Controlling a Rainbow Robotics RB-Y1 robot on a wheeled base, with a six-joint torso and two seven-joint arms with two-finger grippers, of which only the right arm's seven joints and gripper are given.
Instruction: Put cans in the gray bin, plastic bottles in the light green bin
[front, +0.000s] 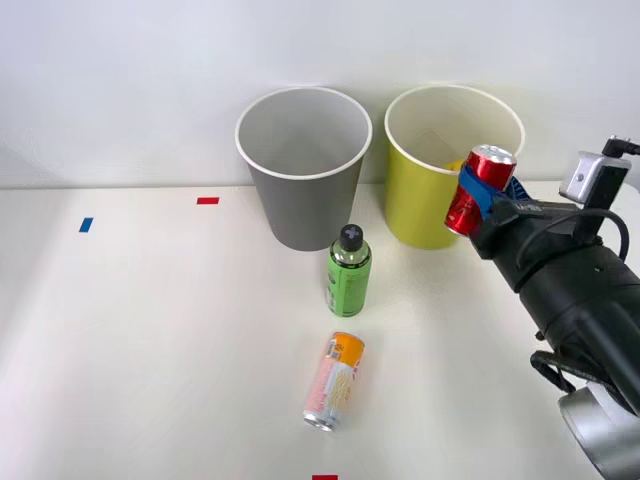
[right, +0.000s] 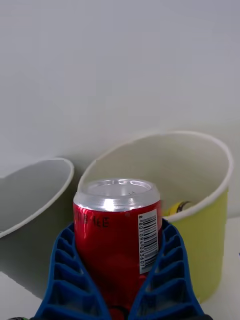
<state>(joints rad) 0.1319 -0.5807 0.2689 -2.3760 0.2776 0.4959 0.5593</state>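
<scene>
Holding red can (front: 481, 190) pinched in right end effector (front: 484, 196), lifted off counter, in front of lime bin (front: 415, 215). Wrong bin for cans: you swing left until can sits above gray bin (front: 300, 205) mouth, keep it upright, then release.

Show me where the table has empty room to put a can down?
Wide bare table lies left of the green bottle and the lying can, below the blue and red tape marks. It is crowded around the gray bin, light green bin and claw.
</scene>
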